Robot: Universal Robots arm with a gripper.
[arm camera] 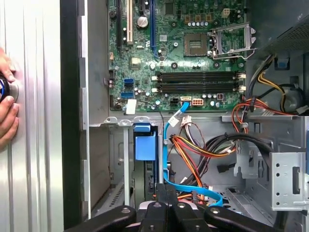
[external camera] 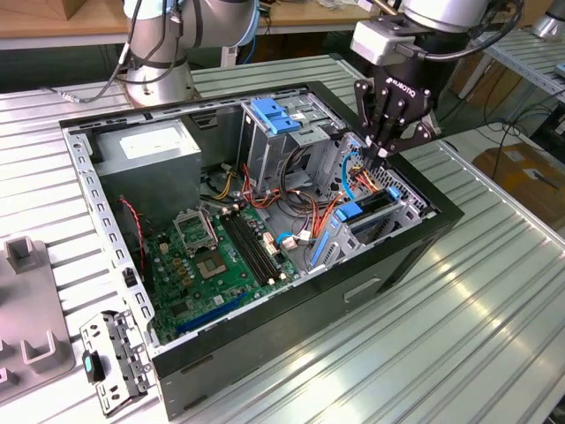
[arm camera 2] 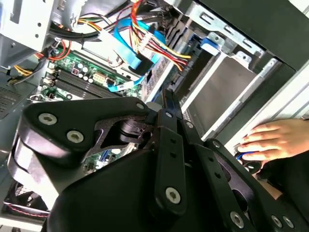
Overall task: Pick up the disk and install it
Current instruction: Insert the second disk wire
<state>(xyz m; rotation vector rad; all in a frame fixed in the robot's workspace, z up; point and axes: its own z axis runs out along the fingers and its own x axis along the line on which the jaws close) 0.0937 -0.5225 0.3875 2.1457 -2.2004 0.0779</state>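
Observation:
The disk (external camera: 350, 210) stands on edge inside the drive bay at the exterior view's right end of the open computer case (external camera: 265, 353), its blue end tab facing the motherboard. In the second wrist view its silver-grey face (arm camera 2: 217, 92) lies in the bay, and the first wrist view shows its blue tab (arm camera: 145, 145). My gripper (external camera: 381, 150) hangs just above the bay's far end, a little beyond the disk and apart from it. Its fingers are shut together with nothing between them in both wrist views (arm camera: 166, 198) (arm camera 2: 167, 99).
Orange and red wires (external camera: 305, 190) and a thin blue cable (external camera: 353, 177) run beside the bay. A tall grey cage with a blue latch (external camera: 274, 115) stands behind. The motherboard (external camera: 221, 256) covers part of the case floor. A person's hand (arm camera: 6, 101) rests on the table beside the case.

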